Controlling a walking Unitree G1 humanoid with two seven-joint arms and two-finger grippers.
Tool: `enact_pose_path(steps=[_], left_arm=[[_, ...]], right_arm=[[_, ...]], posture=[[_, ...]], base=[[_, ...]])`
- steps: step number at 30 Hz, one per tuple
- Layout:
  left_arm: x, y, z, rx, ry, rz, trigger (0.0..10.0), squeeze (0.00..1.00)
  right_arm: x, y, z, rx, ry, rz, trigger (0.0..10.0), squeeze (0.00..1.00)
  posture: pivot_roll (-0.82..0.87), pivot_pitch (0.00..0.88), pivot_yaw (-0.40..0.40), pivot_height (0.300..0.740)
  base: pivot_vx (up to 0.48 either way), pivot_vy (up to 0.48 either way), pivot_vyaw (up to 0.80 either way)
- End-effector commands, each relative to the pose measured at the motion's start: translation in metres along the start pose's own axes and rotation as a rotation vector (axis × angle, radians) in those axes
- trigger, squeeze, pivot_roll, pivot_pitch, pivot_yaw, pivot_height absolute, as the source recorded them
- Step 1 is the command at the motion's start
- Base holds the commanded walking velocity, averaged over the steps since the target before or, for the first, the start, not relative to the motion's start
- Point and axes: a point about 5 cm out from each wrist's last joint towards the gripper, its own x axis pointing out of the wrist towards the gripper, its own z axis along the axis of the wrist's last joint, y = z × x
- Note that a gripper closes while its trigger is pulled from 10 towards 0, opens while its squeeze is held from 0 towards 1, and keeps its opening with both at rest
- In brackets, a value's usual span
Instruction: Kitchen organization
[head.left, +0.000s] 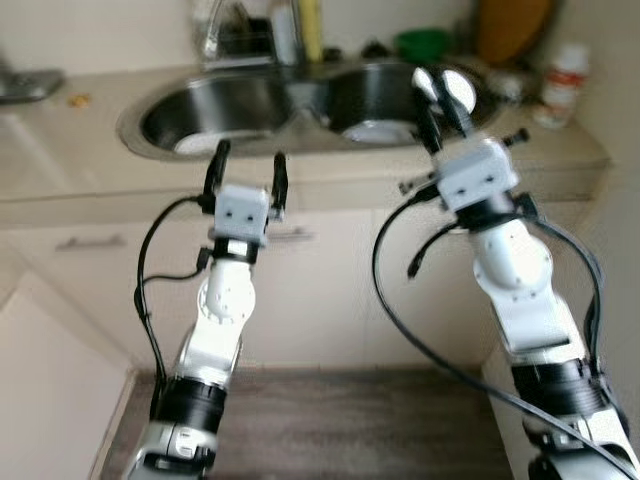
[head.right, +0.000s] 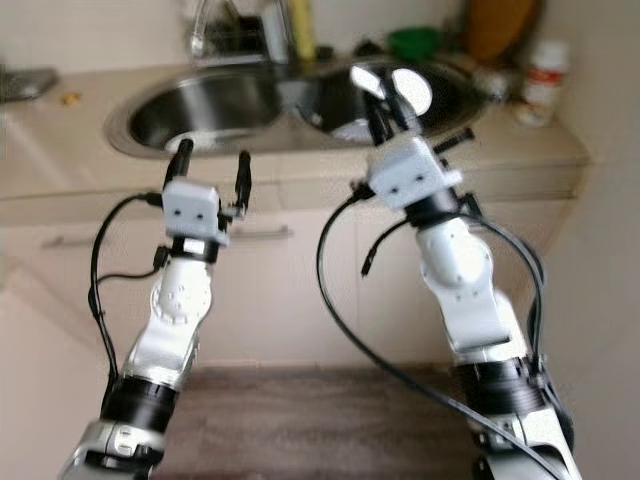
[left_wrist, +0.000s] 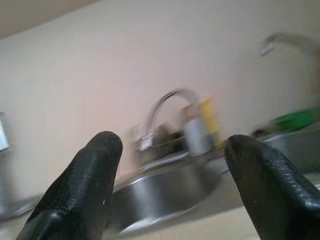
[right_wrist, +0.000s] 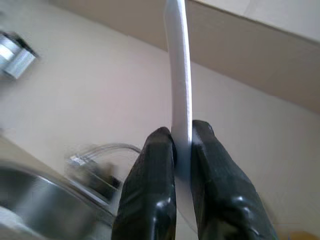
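Observation:
My right gripper (head.left: 443, 118) is shut on a small white plate (head.left: 452, 88), held edge-up above the front of the right sink basin (head.left: 375, 95). In the right wrist view the plate (right_wrist: 179, 85) stands as a thin white edge between the fingers (right_wrist: 150, 185). My left gripper (head.left: 247, 170) is open and holds nothing, raised in front of the counter edge below the left basin (head.left: 215, 110). White dishes (head.left: 378, 131) lie in the basins. The left wrist view looks past the open fingers (left_wrist: 95, 180) to the faucet (left_wrist: 167, 107).
A beige counter (head.left: 60, 150) runs around the double steel sink, with cabinet doors (head.left: 320, 290) below. Behind the sink stand a dish rack (head.left: 240, 40), a yellow bottle (head.left: 311, 28) and a green bowl (head.left: 422, 42). A white bottle (head.left: 563, 82) stands at the right.

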Motion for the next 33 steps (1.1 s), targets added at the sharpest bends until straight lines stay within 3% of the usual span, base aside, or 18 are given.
enact_pose_path(steps=[1, 16, 33], left_arm=[[0.003, 0.003, 0.003, 0.003, -0.01, 0.014, 10.0, 0.0], [0.004, 0.002, 0.003, 0.0, -0.008, 0.009, 10.0, 0.0], [0.004, 0.001, 0.002, 0.001, -0.005, 0.003, 10.0, 0.0]], right_arm=[[0.002, -0.001, 0.005, 0.014, -0.027, -0.01, 0.0, 0.0], [0.002, 0.001, 0.003, 0.033, -0.016, -0.003, 0.0, 0.0], [-0.006, 0.009, -0.019, 0.101, 0.098, 0.031, 0.0, 0.0]], posture=[[-0.17, 0.0, 0.046, 0.74], [-0.17, 0.0, 0.051, 0.74], [-0.16, 0.0, 0.049, 0.74]], base=[[0.277, 0.0, 0.0], [0.278, 0.0, 0.0], [0.28, 0.0, 0.0]])
